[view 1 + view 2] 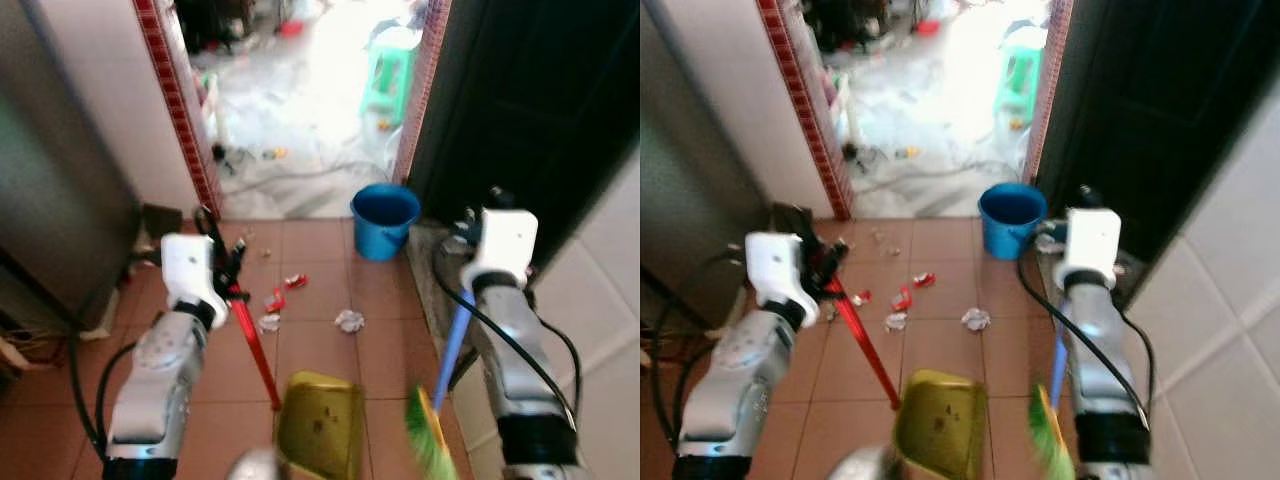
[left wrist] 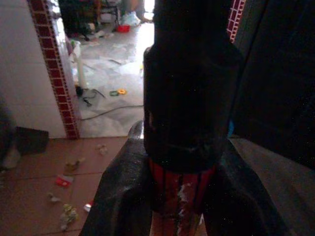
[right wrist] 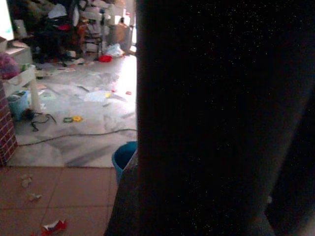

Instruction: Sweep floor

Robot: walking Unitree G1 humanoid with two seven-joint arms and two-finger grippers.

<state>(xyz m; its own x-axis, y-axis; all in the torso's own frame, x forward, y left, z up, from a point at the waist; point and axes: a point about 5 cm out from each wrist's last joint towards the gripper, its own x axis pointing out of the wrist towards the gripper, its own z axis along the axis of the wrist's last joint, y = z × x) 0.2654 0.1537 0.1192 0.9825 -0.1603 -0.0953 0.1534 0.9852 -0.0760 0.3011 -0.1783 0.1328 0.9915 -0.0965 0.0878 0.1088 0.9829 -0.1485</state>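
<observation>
Several scraps of litter (image 1: 272, 300) lie scattered on the brown tile floor (image 1: 320, 360) ahead of me: red wrappers and a crumpled white wad (image 1: 349, 320), all loose and none of it in the pan. My left tool (image 1: 228, 268) is clenched around the red handle (image 1: 255, 350) of the dustpan, and the left wrist view shows my black fingers (image 2: 118, 196) pressed on either side of that red shaft. The yellow-green dustpan (image 1: 320, 425) sits low and close to me, well short of the litter. My right tool (image 1: 468, 232) is up at the top of the blue broom handle (image 1: 452, 345); it is closed there, though the right wrist view is mostly dark. The green broom bristles (image 1: 430, 435) hang just beside the pan, near my feet. By my reckoning the sweeping has barely begun: every scrap I can see has yet to be gathered and pushed into the pan. Farther off, a blue bucket (image 1: 384, 220) stands at the doorway, and beyond it the pale floor of the next room (image 1: 300, 150) holds more clutter and a green stool (image 1: 390, 75).
</observation>
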